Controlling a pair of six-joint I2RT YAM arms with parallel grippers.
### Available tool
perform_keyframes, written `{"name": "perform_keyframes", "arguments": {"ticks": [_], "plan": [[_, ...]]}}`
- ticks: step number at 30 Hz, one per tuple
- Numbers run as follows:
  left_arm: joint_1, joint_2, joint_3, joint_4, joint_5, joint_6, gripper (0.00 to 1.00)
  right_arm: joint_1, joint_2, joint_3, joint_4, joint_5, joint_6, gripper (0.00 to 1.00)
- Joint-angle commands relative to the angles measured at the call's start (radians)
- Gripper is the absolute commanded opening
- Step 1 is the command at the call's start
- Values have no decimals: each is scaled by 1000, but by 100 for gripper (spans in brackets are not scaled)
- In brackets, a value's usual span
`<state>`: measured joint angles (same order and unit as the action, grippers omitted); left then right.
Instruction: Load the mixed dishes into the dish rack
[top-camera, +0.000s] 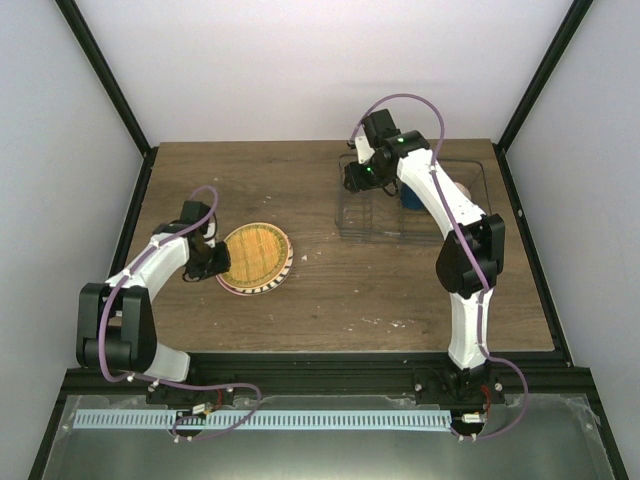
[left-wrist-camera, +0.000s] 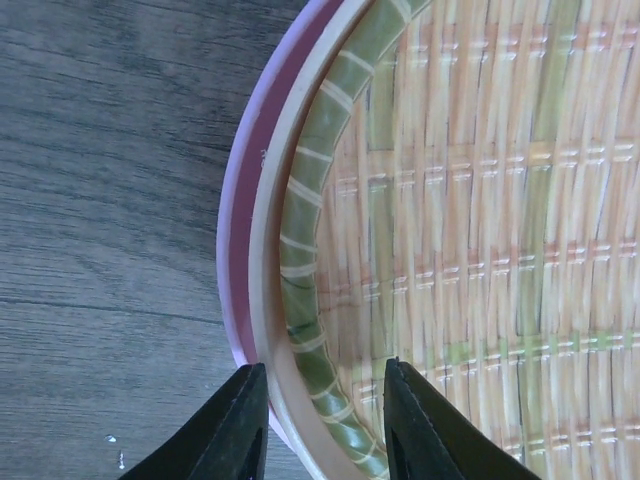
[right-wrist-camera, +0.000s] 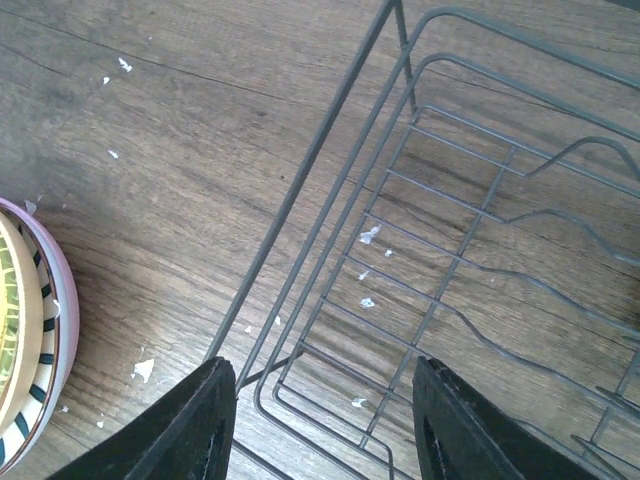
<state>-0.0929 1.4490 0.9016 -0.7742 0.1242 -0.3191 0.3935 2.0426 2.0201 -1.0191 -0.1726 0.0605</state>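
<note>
A stack of plates lies on the left of the table, with the yellow-orange grid-patterned plate (top-camera: 255, 252) on top and the pink plate (top-camera: 245, 291) at the bottom. My left gripper (top-camera: 207, 258) is at the stack's left edge. In the left wrist view the left gripper (left-wrist-camera: 325, 425) is open, its fingers either side of the yellow-orange plate's (left-wrist-camera: 480, 200) rim, the outer one beside the pink plate (left-wrist-camera: 240, 200). My right gripper (top-camera: 355, 182) hangs open and empty over the left corner of the dish rack (top-camera: 440, 238). A dark blue mug (top-camera: 410, 196) stands inside the rack.
In the right wrist view the right gripper (right-wrist-camera: 325, 430) is above the dish rack's corner post (right-wrist-camera: 297, 185). The plate stack shows at the left edge, with the black-striped white plate (right-wrist-camera: 38, 300) between the others. White crumbs dot the wooden table (top-camera: 330, 300).
</note>
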Motion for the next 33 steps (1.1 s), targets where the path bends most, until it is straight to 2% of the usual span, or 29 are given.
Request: {"name": "perform_keyframes", "arguments": {"ticks": [1, 10, 24, 33], "plan": [[4, 14, 17, 11, -9, 5, 34, -9, -40, 40, -5, 22, -17, 50], [4, -1, 6, 6, -25, 3, 35, -8, -30, 38, -4, 32, -25, 50], [24, 4, -93, 114, 17, -23, 35, -6, -16, 34, -6, 47, -33, 50], [133, -85, -206, 231, 189, -30, 37, -4, 1, 36, -2, 39, -33, 50]]}}
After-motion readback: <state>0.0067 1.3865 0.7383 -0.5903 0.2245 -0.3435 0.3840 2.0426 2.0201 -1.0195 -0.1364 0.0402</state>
